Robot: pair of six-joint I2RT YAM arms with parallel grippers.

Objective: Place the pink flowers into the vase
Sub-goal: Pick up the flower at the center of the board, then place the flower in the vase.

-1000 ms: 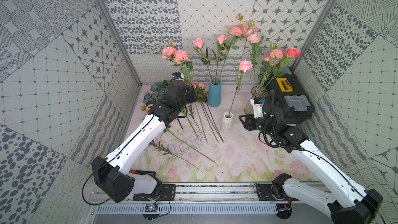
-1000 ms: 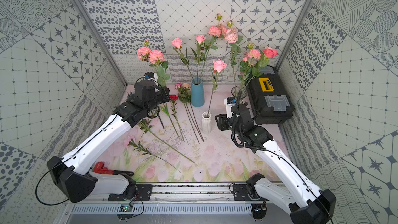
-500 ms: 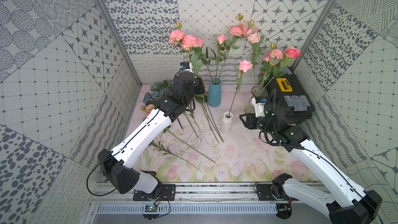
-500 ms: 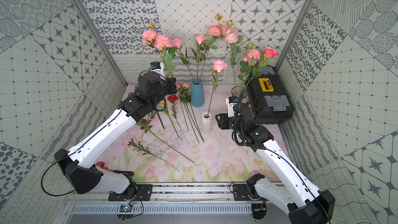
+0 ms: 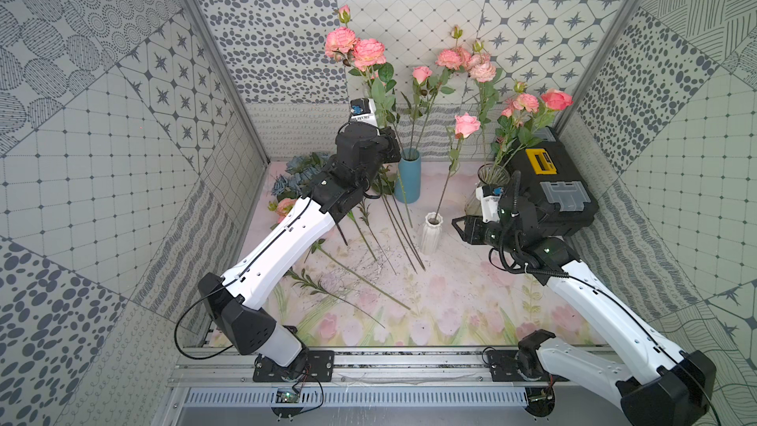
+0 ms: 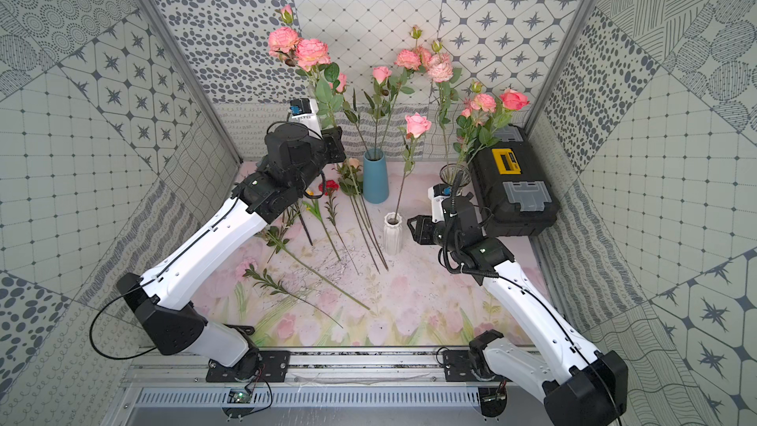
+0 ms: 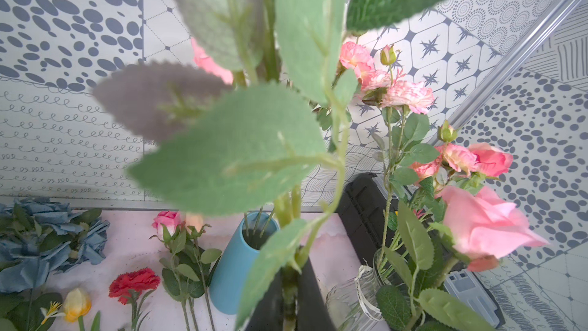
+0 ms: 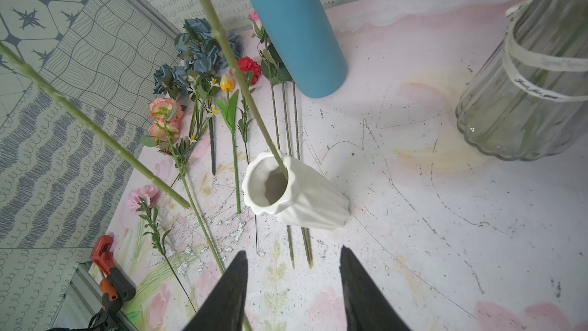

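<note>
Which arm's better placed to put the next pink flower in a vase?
Left: the left gripper is shut on a pink spray, upright beside the blue vase. The right gripper is open, empty, by the white vase.

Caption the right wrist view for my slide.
Open right gripper faces a white vase holding one stem, blue vase beyond.

Grips pink flower spray (image 5: 368,53) upright in left gripper (image 5: 390,139), at eleven o'clock of blue vase (image 5: 407,180). Holds right gripper (image 5: 458,226) at three o'clock of white vase (image 5: 431,235), near but apart. Shows loose stems (image 5: 404,235) lying at six o'clock of blue vase.
</note>
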